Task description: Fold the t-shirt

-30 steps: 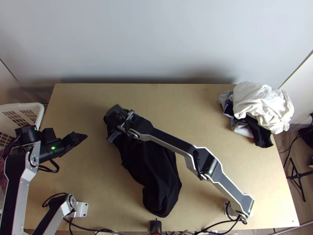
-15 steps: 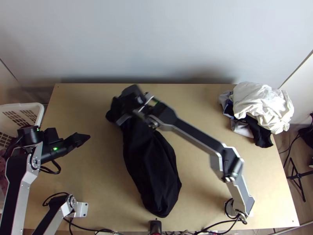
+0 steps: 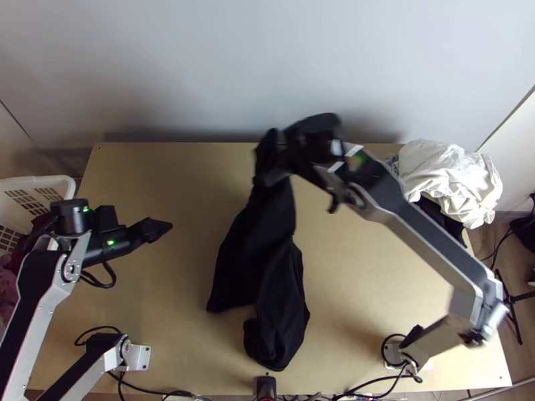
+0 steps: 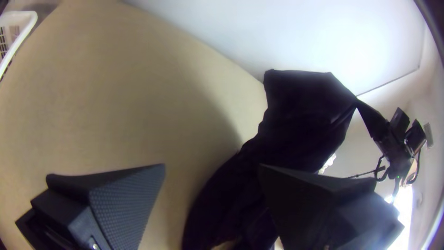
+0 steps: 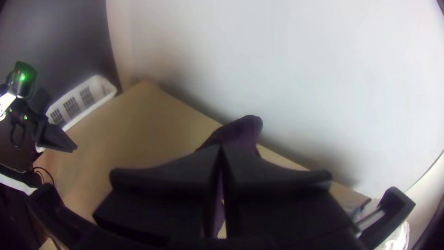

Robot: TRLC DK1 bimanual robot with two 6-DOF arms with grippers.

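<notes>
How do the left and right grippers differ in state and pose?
The left gripper has its jaws apart and empty; the right gripper has its jaws closed on the black t-shirt. The left gripper hovers beside the t-shirt, while the right gripper holds part of it up. Both are black.

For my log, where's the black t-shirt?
In the top view, the black t-shirt hangs from the right gripper toward the table's near middle.
</notes>
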